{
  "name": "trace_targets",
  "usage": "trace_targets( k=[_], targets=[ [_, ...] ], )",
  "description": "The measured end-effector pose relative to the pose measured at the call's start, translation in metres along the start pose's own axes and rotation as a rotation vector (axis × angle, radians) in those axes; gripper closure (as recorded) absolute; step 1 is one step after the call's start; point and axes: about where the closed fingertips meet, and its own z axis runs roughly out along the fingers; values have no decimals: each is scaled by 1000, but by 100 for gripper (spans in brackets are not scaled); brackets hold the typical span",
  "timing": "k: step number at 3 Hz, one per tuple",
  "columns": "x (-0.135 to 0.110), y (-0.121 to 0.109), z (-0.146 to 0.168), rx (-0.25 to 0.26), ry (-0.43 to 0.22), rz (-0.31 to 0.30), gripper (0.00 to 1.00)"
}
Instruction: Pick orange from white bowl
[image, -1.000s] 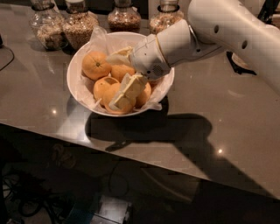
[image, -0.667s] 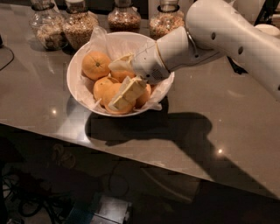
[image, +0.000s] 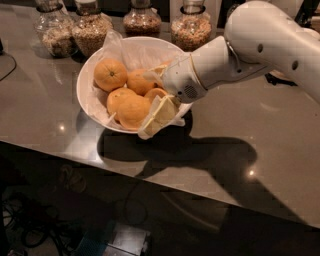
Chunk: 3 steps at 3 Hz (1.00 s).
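Observation:
The white bowl (image: 90, 95), lined with crinkled white paper, stands on the grey counter and holds several oranges. My gripper (image: 156, 95) is inside the bowl at its right side, on the end of the white arm (image: 260, 45) that reaches in from the right. It is open. One pale finger (image: 159, 116) lies low at the bowl's near right rim and the other (image: 156, 71) is higher, with an orange (image: 154, 93) between them. Another orange (image: 133, 111) lies just left of the lower finger. The orange with a dark stem dot (image: 110, 74) sits at the bowl's far left.
Several glass jars of grains and nuts (image: 90, 30) stand in a row behind the bowl. The counter's front edge (image: 125, 170) runs across below the bowl, with dark floor and cables beneath. A dark cable (image: 7, 65) lies at the far left.
The arm has shifted slightly down and right while the gripper stays in the bowl's right side. The oranges and bowl have not visibly moved.

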Motion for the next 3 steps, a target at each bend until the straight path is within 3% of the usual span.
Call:
trace_targets(
  k=[3],
  targets=[
    [1,6,-9,3,-2,13,65]
  ],
)
